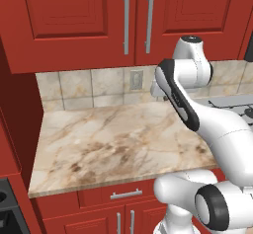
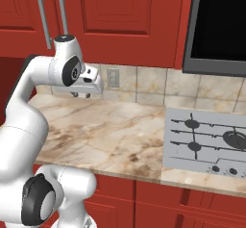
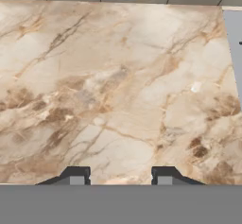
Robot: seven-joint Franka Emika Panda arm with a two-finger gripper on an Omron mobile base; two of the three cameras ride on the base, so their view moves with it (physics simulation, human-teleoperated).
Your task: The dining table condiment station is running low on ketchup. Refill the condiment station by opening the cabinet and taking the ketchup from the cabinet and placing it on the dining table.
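The cabinet (image 1: 69, 11) is a red wall unit above the counter, and both its doors are closed. Two long silver bar handles (image 1: 126, 20) meet at its middle; in the right base view the cabinet (image 2: 115, 15) spans the top. The ketchup is hidden from view and the dining table is out of view. My gripper (image 2: 81, 95) hangs below the cabinet, pointing down at the marble counter (image 3: 118, 76). In the hand view my gripper (image 3: 121, 176) is open, its two dark fingertips (image 3: 75, 175) apart with bare marble between them.
A tiled backsplash with a wall outlet (image 2: 113, 77) runs behind the counter (image 1: 108, 144). A grey cooktop (image 2: 206, 143) lies to the right, under a black appliance (image 2: 218, 25). Drawers and low red doors (image 1: 126, 196) sit below the counter edge. A red side wall (image 1: 17, 114) closes the left.
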